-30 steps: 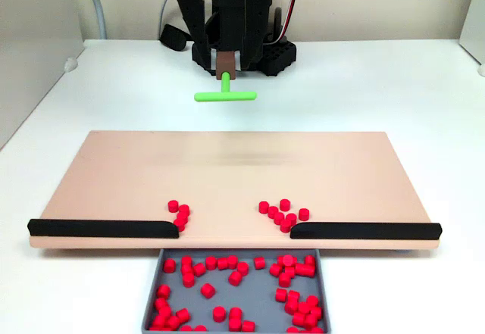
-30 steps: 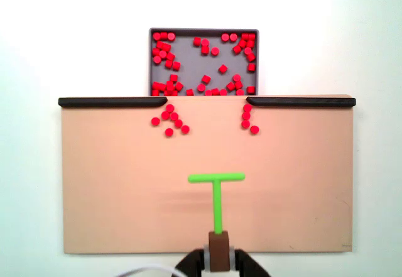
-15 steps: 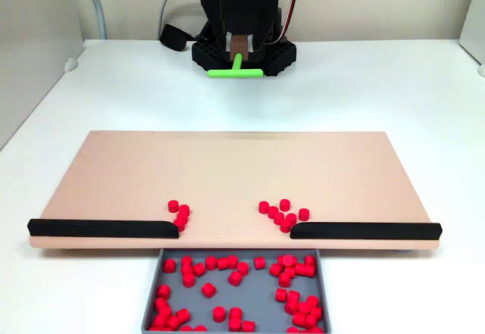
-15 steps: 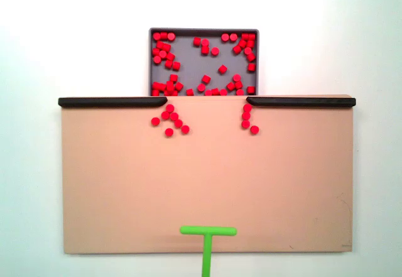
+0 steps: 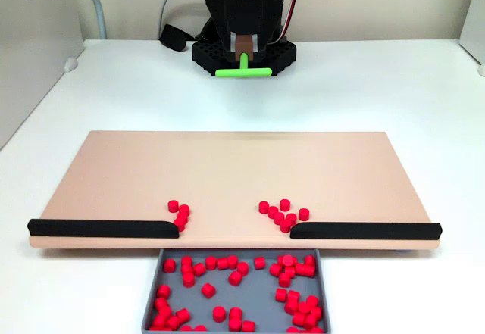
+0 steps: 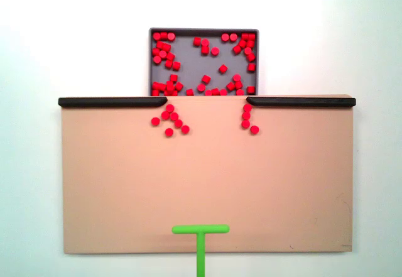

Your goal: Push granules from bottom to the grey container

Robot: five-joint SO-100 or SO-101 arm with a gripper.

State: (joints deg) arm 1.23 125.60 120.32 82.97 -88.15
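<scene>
Mostly done, yet not finished. Most granules [image 5: 235, 288] already down in the grey container [image 5: 322, 288], tucked against the near edge of the tan board [image 5: 227, 167]. Two small clusters left on the board: one [image 6: 169, 121] jammed against the inner end of a black strip [image 6: 107, 102], the other [image 6: 249, 118] likewise beside the opposite strip [image 6: 301, 102], both just off the sides of the gap that opens to the tray.

Gripper [image 5: 243, 48] up by the arm's base, pinching the brown grip of the green T-shaped pusher [image 5: 243, 70]; crossbar [image 6: 200, 229] over the far edge of the board, well apart from both clusters.

Risks, judged from here:
- A straight central push — through the empty gap, missing both piles.
- A push square onto either pile — pellets wedged tighter against the strip ends rather than funnelled through.
- An angled sweep with too much speed — pellets scattered sideways along the board, or bounced over the tray's low walls onto the white table [image 5: 394, 84].
- Bar carried too high — over the pellets without contact; too low — snagged on the board.
</scene>
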